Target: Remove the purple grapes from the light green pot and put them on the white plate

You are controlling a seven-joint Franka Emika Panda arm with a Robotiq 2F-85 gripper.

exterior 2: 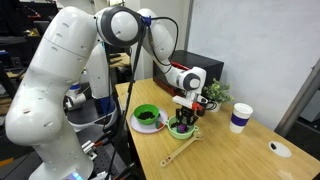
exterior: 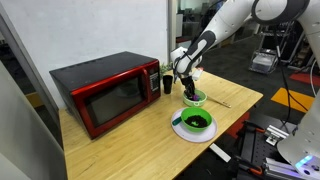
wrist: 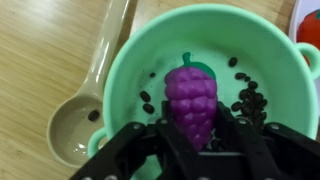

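Observation:
The purple grapes (wrist: 190, 100) lie inside the light green pot (wrist: 150, 45), among scattered dark beans. My gripper (wrist: 196, 140) reaches down into the pot, and its black fingers press on both sides of the grapes' lower end. In both exterior views the gripper (exterior: 188, 88) (exterior 2: 183, 116) is down in the light green pot (exterior: 196, 99) (exterior 2: 184, 129), with the grapes still visible. The white plate (exterior: 180, 129) (exterior 2: 136, 124) sits beside the pot and carries a darker green bowl (exterior: 196, 121) (exterior 2: 147, 116).
A beige spoon (wrist: 85, 105) lies on the wooden table right beside the pot. A red microwave (exterior: 105, 92) stands at the table's back, with a dark cup (exterior: 167, 84) next to it. A white and blue cup (exterior 2: 240, 117) stands further along the table.

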